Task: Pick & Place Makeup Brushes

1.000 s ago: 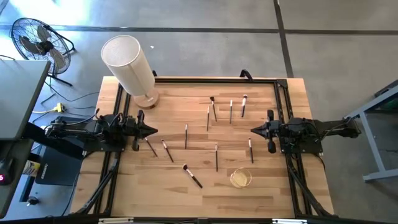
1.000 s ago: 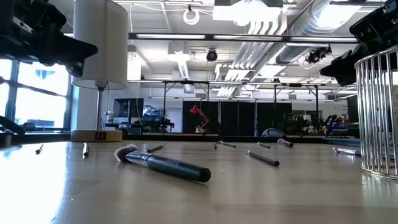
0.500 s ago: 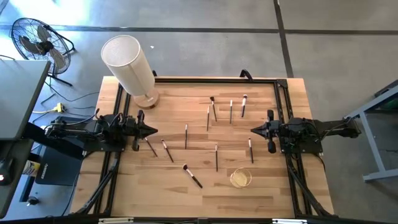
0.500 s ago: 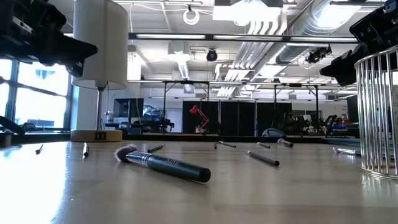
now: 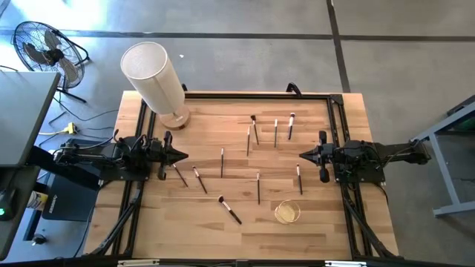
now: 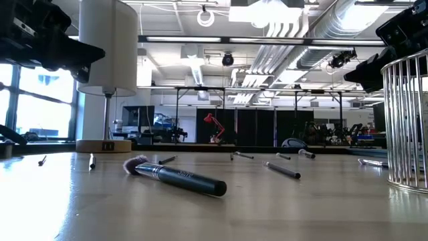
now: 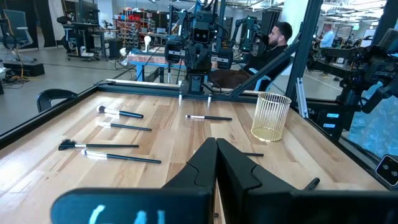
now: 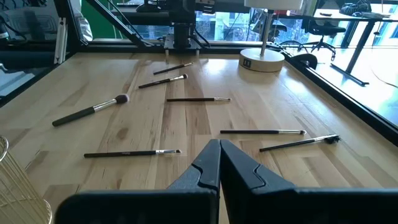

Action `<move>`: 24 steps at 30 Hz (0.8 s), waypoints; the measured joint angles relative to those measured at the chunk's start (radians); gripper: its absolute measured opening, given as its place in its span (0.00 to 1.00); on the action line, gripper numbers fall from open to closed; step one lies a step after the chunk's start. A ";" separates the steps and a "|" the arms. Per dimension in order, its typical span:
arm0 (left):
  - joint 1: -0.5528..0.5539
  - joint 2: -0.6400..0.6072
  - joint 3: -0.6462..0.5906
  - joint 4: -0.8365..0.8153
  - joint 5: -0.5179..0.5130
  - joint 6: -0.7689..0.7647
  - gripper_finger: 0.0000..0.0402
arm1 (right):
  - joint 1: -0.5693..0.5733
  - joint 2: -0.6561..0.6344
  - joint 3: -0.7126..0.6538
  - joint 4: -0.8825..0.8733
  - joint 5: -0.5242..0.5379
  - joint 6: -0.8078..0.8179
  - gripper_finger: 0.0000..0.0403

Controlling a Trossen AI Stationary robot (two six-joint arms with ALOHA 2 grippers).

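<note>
On the wooden table [image 5: 148,230], the makeup brushes [image 5: 257,188] are spread over the middle, some close together, none near the edges. At the left edge the left gripper [image 5: 180,156] is held above the wood with its fingers pressed together, holding nothing. At the right edge the right gripper [image 5: 303,156] is kept the same way, closed and empty. Open wood is seen between both grippers. A wire cup [image 5: 287,213] is placed near the front edge, and a lamp [image 5: 152,74] at the far left corner.
</note>
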 joint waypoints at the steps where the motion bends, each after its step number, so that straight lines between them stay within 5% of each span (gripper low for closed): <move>1: 0.000 0.000 0.000 0.000 0.000 0.000 0.00 | 0.000 0.000 0.000 0.000 0.000 0.000 0.00; 24: 0.000 0.043 0.045 0.002 -0.056 0.015 0.00 | 0.000 0.000 0.000 0.000 0.000 0.000 0.00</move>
